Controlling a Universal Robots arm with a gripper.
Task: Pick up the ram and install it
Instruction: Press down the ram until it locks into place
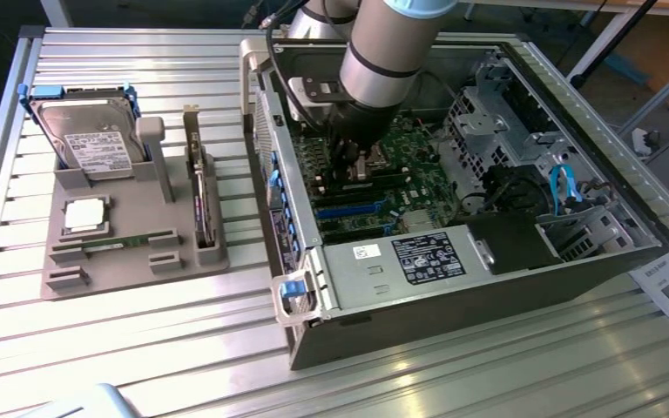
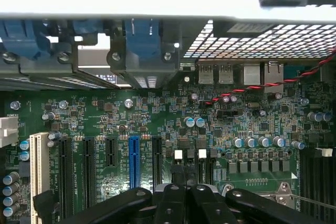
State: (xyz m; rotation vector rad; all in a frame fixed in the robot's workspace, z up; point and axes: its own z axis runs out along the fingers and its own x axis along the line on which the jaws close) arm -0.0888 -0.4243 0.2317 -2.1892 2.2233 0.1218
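Black fingers [image 2: 181,195] closed, low over the green motherboard [image 2: 157,119] in the open metal case [image 1: 613,226], frame centre.

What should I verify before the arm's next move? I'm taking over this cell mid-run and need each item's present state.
1. Gripper closed: ok, shut.
2. Anything clamped in it: cannot tell.
3. Slim green ram stick: a green strip lies in a slot of the grey moulded holder, apart from the gripper: not ok for installing.
4. Gripper placed over the green motherboard inside the open black computer case: ok.
5. Red-and-black twisted wire apart from the gripper: ok.
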